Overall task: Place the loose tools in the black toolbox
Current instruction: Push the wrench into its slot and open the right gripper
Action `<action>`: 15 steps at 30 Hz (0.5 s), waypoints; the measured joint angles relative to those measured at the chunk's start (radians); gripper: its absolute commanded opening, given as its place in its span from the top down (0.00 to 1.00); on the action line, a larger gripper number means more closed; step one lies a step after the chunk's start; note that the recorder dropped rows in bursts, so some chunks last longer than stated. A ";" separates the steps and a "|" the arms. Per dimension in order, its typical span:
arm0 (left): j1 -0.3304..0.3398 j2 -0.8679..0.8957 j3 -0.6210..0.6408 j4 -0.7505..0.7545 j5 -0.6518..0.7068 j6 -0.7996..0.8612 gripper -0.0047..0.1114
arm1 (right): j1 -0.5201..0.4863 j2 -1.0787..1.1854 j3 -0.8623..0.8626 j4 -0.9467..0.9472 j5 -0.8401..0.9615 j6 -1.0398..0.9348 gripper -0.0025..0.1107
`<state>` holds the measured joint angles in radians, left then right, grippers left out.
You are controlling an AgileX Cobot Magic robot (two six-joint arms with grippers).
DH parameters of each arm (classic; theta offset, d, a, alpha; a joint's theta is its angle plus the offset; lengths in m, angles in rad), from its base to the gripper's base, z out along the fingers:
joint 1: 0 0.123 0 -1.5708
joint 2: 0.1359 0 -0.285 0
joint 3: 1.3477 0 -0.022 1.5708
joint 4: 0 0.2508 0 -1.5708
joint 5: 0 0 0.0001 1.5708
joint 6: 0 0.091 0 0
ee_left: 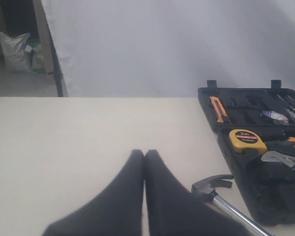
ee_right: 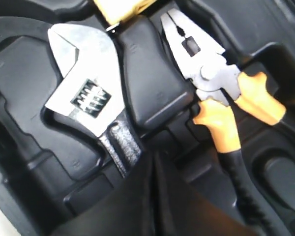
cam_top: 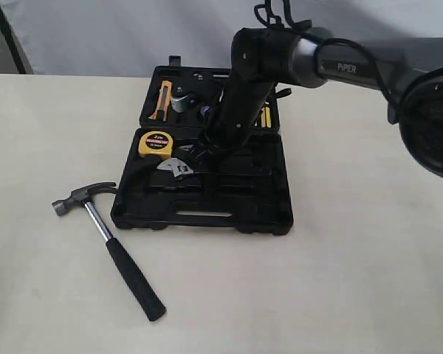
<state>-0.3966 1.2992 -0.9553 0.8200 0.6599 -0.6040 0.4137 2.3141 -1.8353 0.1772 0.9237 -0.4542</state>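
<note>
The black toolbox [cam_top: 207,219] lies open on the table, its two halves flat. My right gripper [cam_top: 199,153] reaches down into the near half. There its fingers are pressed together beside the black handle of the adjustable wrench [ee_right: 83,83], whose silver head [cam_top: 176,168] rests slanted over a moulded recess. The claw hammer [cam_top: 107,236] lies on the table just left of the box [ee_left: 226,142], head [ee_left: 211,186] toward it. A small purple-white tape roll [cam_top: 205,110] sits in the far half. My left gripper [ee_left: 144,153] is shut and empty above bare table, away from the hammer.
A yellow tape measure [cam_top: 156,141] sits in the near half beside the wrench. Orange-handled pliers [ee_right: 216,83] lie in their recess close to my right fingers. An orange utility knife [cam_top: 162,99] is in the far half. Open tabletop surrounds the box.
</note>
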 measured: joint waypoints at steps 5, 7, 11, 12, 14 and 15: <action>0.000 0.000 0.000 0.000 0.000 0.000 0.95 | 0.002 -0.034 0.019 -0.036 0.016 0.019 0.98; 0.000 0.000 0.000 0.000 0.000 0.000 0.95 | 0.002 -0.051 0.019 -0.040 0.023 0.026 0.98; 0.000 0.000 0.000 0.000 0.000 0.000 0.95 | 0.002 -0.072 0.019 -0.041 0.036 0.038 0.98; 0.000 0.000 0.000 0.000 0.000 0.000 0.95 | 0.002 -0.072 0.019 -0.041 0.042 0.040 0.98; 0.000 0.000 0.000 0.000 0.000 0.000 0.95 | 0.002 -0.060 0.019 -0.041 0.048 0.047 0.98; 0.000 0.000 0.000 0.000 0.000 0.000 0.95 | 0.002 -0.051 0.019 -0.041 0.051 0.052 0.98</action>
<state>-0.3966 1.2992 -0.9553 0.8200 0.6599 -0.6040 0.4156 2.2630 -1.8164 0.1360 0.9745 -0.4019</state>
